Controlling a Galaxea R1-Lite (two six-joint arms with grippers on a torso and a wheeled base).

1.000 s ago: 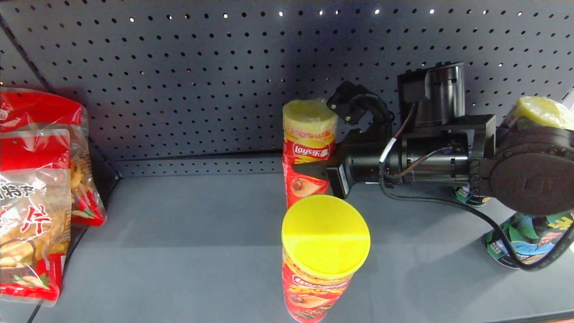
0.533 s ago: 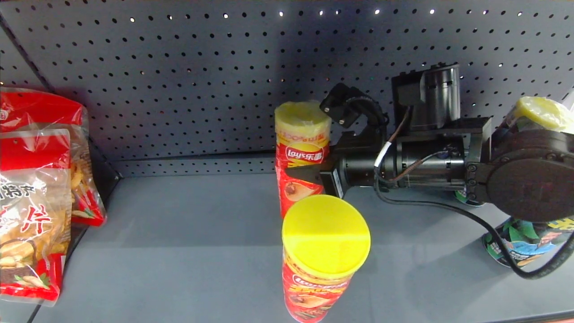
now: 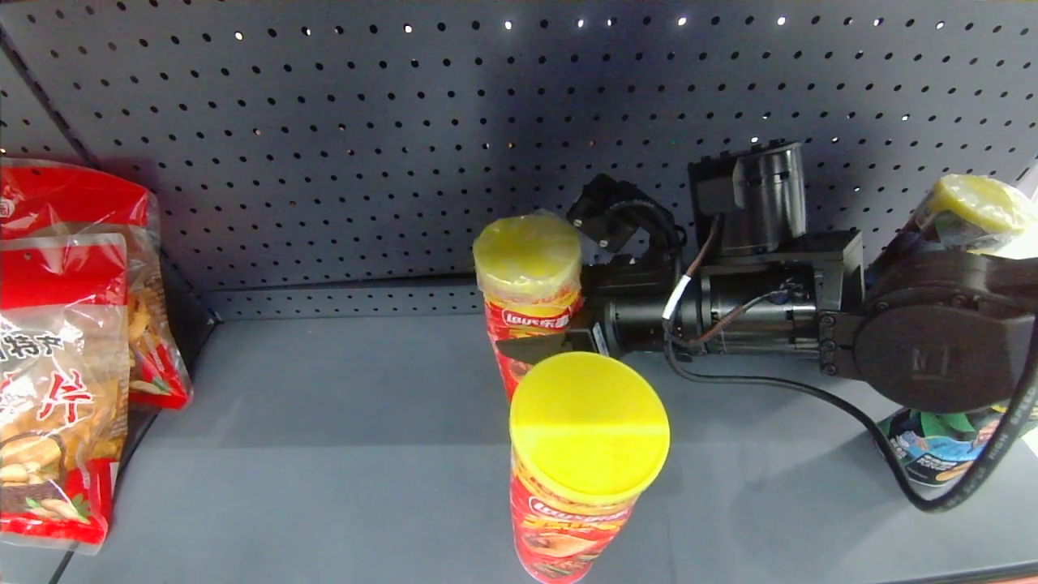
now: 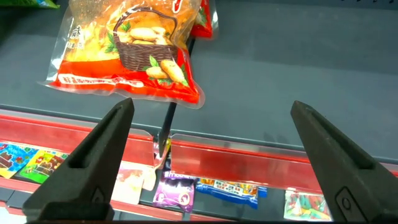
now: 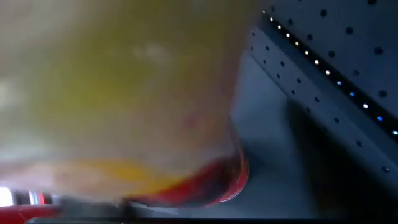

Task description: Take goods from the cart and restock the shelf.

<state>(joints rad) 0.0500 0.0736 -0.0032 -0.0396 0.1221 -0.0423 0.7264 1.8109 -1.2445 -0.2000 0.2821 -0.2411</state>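
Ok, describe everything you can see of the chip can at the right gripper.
The chip can is a red, cardboard-looking tube with a yellow band under a yellow lid, and clear film covers the top. The right gripper is opening at its middle from the side. The can tilts, its top leaning toward the camera, above the grey shelf and close to the pegboard back wall. Its lower end is hidden behind the front chip can, so I cannot tell whether it touches the shelf.

A white logo wordmark crosses the red band of the rear chip can (image 3: 531,318) and the front chip can (image 3: 570,519); large red characters mark the snack bag (image 3: 61,381)
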